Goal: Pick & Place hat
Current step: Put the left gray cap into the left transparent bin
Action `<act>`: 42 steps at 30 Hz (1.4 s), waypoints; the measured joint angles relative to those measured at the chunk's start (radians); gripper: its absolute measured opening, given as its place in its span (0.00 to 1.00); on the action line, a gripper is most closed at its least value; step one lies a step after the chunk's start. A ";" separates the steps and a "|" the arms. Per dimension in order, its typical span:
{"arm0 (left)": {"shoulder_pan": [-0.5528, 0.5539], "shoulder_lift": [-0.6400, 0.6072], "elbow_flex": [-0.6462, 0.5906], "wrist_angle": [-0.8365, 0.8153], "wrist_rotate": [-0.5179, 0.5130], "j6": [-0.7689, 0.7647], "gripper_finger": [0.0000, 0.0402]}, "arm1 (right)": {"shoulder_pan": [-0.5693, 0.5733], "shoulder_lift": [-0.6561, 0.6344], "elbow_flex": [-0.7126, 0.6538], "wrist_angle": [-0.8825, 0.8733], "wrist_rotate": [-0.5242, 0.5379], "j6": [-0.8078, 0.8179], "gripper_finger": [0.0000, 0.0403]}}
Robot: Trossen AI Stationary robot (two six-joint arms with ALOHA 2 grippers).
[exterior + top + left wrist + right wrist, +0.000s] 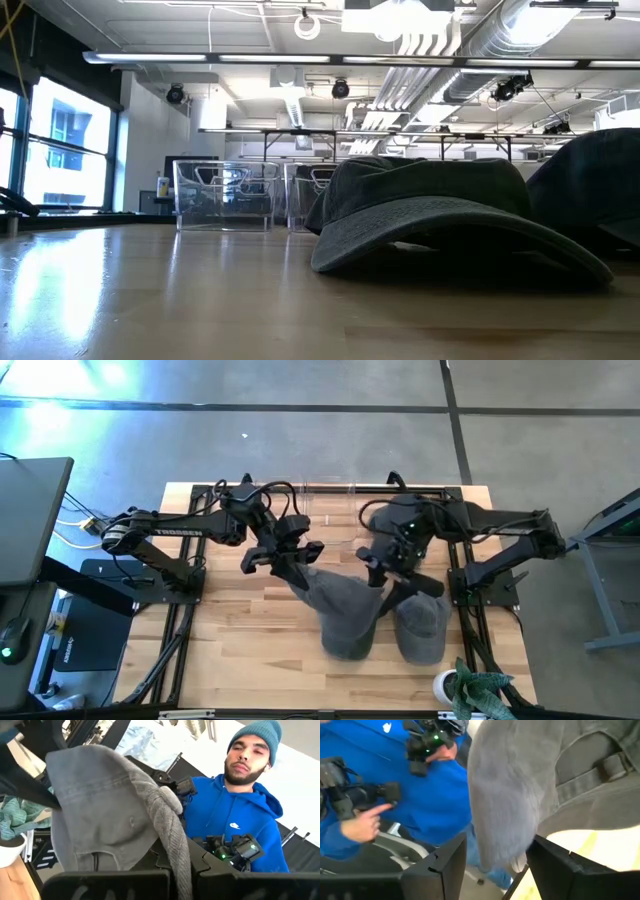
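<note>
Near the middle of the wooden table (240, 650), you are holding a grey washed-cotton cap (345, 610) between both arms. Your left gripper (290, 565) is clenched on a bunched fold of its edge, with the fabric pinched tight in the left wrist view (170, 835). Your right gripper (385, 575) is standing at the cap's other side with fabric hanging between its fingers (445, 865), which are partly open; whether they are actually gripping the cloth I cannot tell. The cap is hanging from the grippers, while its brim end is hanging in the air, well above the table.

To do this step well, you are best off keeping the left pinch firm and settling the right fingers fully on the fabric before moving, so the cap is not sagging or slipping from one side. Move both arms evenly, keeping them level.

A second dark grey cap (422, 622) is lying below the first, toward the right, close enough that a lowered brim could drag it. Clear plastic bins (225, 195) are standing at the far edge of the table. A white mug with a leafy green plant (470, 688) is sitting at the near right corner. A person in a blue hoodie (240, 820) is standing at the near side of the table, so keep your sweeps modest.
</note>
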 joint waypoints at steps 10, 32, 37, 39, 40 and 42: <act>0.000 0.000 0.000 -0.049 0.001 0.024 0.00 | -0.001 -0.013 0.000 -0.004 0.348 -0.036 0.48; 0.000 0.000 0.000 -0.142 -0.068 0.139 0.00 | 0.079 -0.014 0.000 0.049 0.346 -0.064 0.62; 0.000 0.000 0.000 -0.144 -0.063 0.139 0.00 | 0.081 -0.052 0.000 0.041 0.327 -0.007 0.62; 0.000 0.000 0.000 -0.143 -0.064 0.139 0.00 | 0.081 -0.069 0.000 0.038 0.355 -0.015 0.62; 0.000 0.000 0.000 -0.144 -0.067 0.139 0.00 | 0.081 -0.075 0.000 0.043 0.385 -0.015 0.62; 0.000 0.000 0.000 -0.144 -0.072 0.139 0.00 | 0.081 -0.079 0.000 0.071 0.450 0.000 0.62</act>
